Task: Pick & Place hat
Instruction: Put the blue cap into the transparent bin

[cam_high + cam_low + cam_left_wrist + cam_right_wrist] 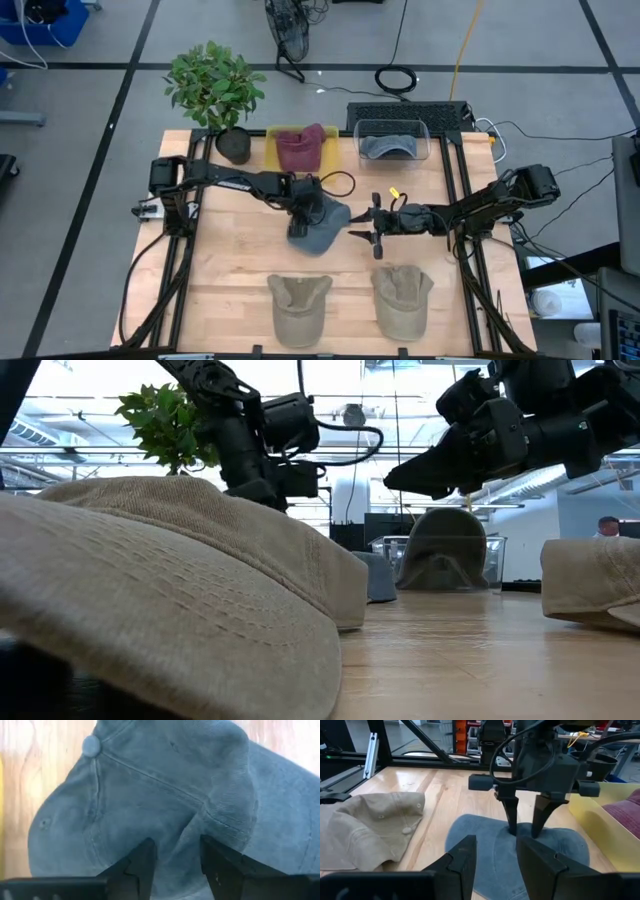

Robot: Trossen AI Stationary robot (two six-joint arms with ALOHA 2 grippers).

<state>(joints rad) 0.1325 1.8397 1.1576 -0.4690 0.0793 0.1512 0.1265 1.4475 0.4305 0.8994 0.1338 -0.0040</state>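
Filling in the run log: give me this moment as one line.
stage: grasping | left hand: fingers pressed into blue hat, fold between them | right hand: open, beside hat | tan hats: untouched

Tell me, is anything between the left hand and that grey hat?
Nothing visible. The left hand is already down on the grey hat, its fingers pinching a fold of the cloth. The right hand waits open beside the hat.
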